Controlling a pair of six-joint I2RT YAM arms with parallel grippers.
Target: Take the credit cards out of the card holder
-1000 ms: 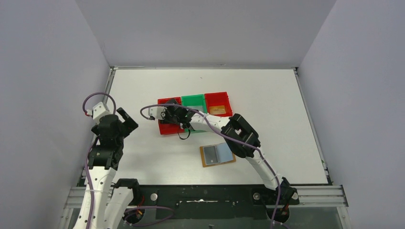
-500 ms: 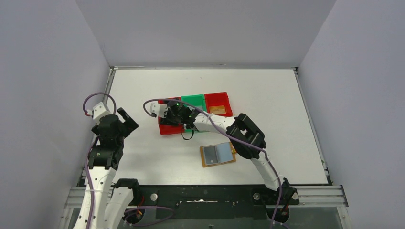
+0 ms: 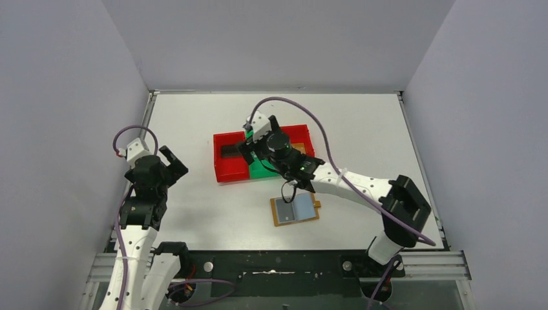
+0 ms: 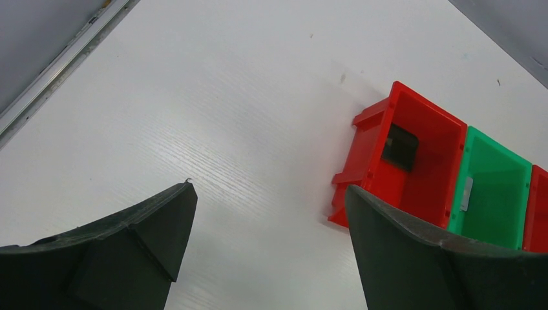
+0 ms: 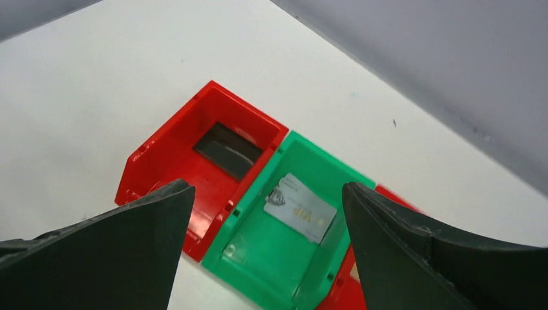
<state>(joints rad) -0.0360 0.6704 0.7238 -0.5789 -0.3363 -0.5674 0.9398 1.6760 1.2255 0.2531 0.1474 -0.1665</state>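
Top view: card holder [image 3: 295, 210] lay open and flat on the bench [image 3: 194, 116], near the front edge and just in front of the row of bins. Its right half was pale blue-grey and its left half dark grey; could not tell whether that was a card or a sleeve. Right gripper [image 3: 253, 150] hung above the green bin [image 3: 258, 169]; jaw state not readable from here. A black card [image 3: 231, 150] lay inside the left red bin [image 3: 220, 171]. Right red bin [image 3: 300, 131] was partly covered by the arm. Left gripper [image 3: 169, 165] was raised at the left side, well apart from bins and holder.

Left wrist view: left gripper [image 4: 270, 187] jaws spread wide, nothing between them. Black card [image 4: 399, 146] sat in the left red bin [image 4: 371, 168]; green bin [image 4: 494, 194] stood beside it.

Right wrist view: right gripper [image 5: 266, 187] jaws spread wide and empty, above the bins. Silver-grey card [image 5: 300, 208], printed "VIP", lay tilted in the green bin [image 5: 252, 255]. Black card [image 5: 227, 150] lay in the left red bin [image 5: 145, 177].
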